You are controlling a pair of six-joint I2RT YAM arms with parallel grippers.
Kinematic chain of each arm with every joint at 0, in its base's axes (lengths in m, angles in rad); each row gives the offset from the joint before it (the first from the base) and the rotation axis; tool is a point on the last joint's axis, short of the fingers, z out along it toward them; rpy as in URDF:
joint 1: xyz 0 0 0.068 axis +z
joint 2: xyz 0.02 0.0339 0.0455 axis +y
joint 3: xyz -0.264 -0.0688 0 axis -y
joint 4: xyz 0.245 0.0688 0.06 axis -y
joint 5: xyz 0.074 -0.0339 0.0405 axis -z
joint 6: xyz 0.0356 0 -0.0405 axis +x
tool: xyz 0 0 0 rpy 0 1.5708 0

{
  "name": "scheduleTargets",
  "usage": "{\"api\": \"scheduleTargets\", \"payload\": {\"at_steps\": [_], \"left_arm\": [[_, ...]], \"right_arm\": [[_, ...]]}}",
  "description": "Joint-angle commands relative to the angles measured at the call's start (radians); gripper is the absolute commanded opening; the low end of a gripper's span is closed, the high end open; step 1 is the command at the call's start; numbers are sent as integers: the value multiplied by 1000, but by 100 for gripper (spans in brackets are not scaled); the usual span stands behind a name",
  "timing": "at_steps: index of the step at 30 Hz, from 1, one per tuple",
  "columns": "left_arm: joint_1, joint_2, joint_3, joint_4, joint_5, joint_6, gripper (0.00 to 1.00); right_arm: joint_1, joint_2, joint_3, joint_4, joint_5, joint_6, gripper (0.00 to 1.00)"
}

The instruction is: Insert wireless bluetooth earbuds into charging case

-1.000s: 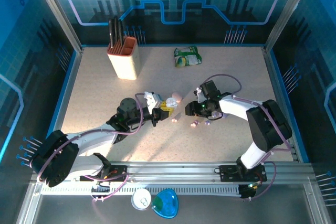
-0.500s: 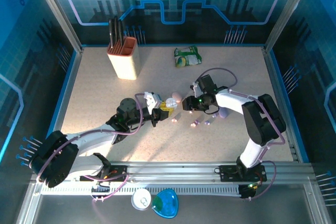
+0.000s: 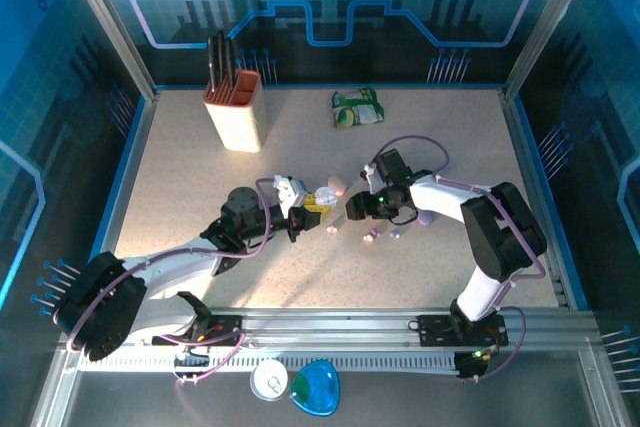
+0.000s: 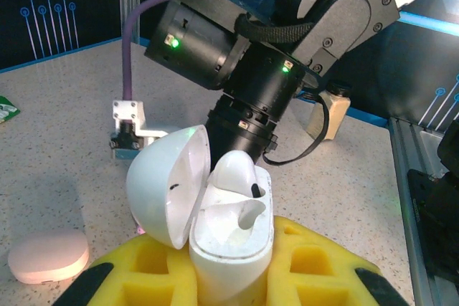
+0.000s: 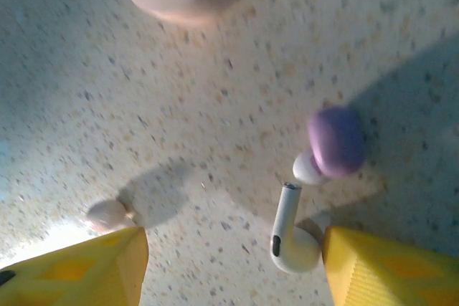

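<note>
Earbuds point(image 3: 370, 235) lay on the table point(image 3: 180, 187) just right of the open white case point(image 4: 231, 234), which the left gripper point(image 4: 229, 284) clamped upright. Right gripper point(image 5: 233, 249), jaws apart, hung over a white bud point(image 5: 287, 231) and a lilac bud point(image 5: 334, 141), gripping neither. A pink bud point(image 5: 107, 214) lay near them.

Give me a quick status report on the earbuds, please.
Left fingers shut on the open white case. Right fingers open, low over the white earbud on the table. Lilac earbud crowds its stem.
</note>
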Motion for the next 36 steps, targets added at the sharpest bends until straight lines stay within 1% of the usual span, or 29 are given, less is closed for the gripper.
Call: {"api": "scheduleTargets", "payload": {"at_steps": [1,15,18,20,25,30,36], "left_arm": [[1,-25,4,-6,5,22,0],[2,-27,-10,2,-10,22,0],[2,-29,-13,0,-18,27,0],[1,-31,-20,1,-20,33,0],[1,-38,-36,-1,-25,45,0],[2,-42,-49,12,-26,38,0],[1,-52,-56,13,-26,32,0]], "right_arm": [[17,-24,-17,-5,-8,1,67],[97,9,15,30,-93,26,67],[105,-16,16,21,-59,20,67],[103,-49,15,7,-1,13,65],[105,-81,55,-59,63,-31,64],[106,1,139,-152,93,-85,66],[107,93,213,-208,124,-119,67]]}}
